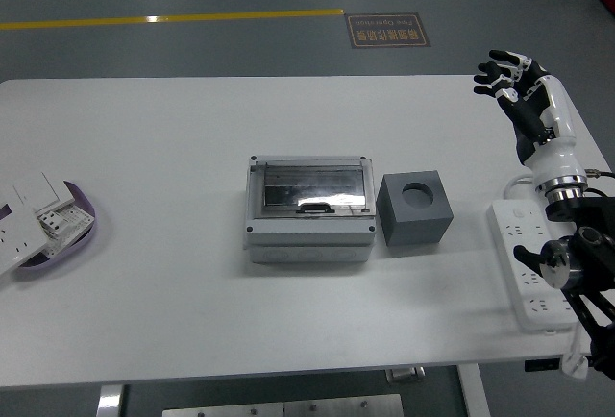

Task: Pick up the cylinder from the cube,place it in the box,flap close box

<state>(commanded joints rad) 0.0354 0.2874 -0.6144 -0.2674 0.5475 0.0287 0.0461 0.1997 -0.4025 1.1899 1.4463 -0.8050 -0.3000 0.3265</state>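
Note:
A grey box with a shut clear lid stands at the table's middle. Right beside it sits a dark grey cube whose round hole on top holds nothing. No cylinder shows anywhere. My right hand is raised at the table's far right edge, well away from the cube, fingers spread and holding nothing. The left arm is out of the picture.
A purple dish with white switch plates sits at the left edge. A white power strip lies at the right edge under my right arm. No person is in the picture.

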